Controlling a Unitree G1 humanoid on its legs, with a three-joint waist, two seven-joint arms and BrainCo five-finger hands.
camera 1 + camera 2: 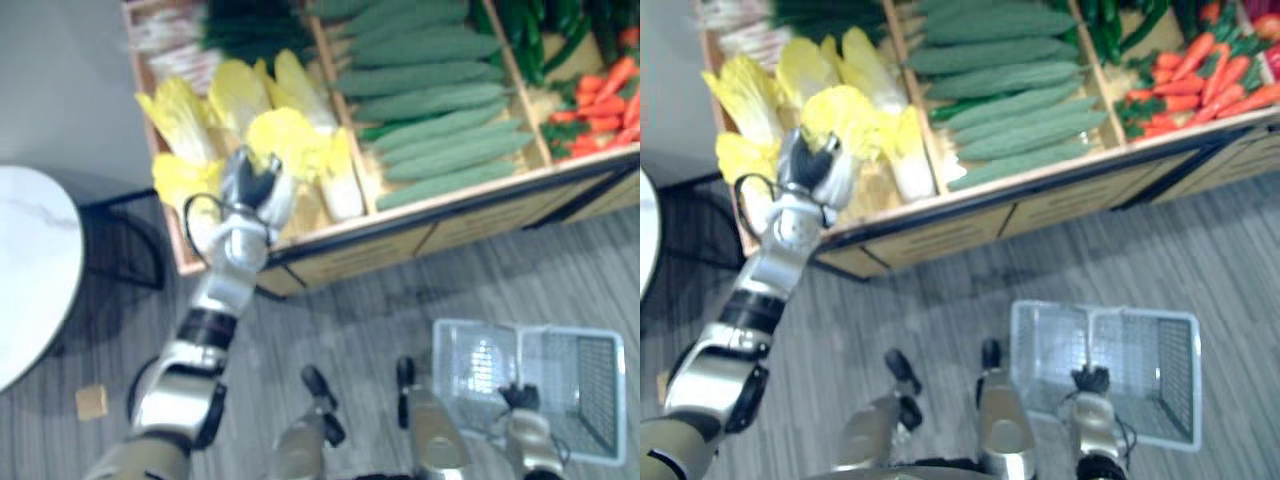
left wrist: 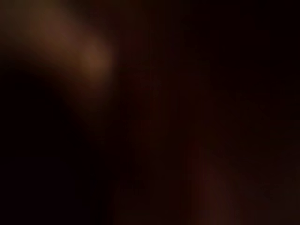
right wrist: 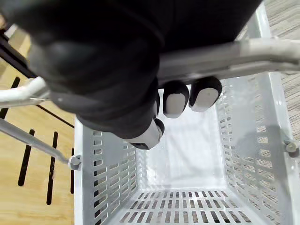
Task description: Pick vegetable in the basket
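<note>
The grey bar handle (image 3: pixel 234 51) of a pale grey perforated plastic basket (image 3: pixel 255 154) is clasped by the curled fingers of the right hand (image 3: pixel 103 77). Farther out, the left hand (image 1: pixel 252 188) is held at the yellow leafy cabbages (image 1: pixel 288 135) lying in a wooden display crate (image 1: pixel 400 236); its grip cannot be told.

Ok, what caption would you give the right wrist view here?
Right robot hand curled round the handle of a grey plastic basket, no vegetable in it yet, beside the wooden stand.
</note>
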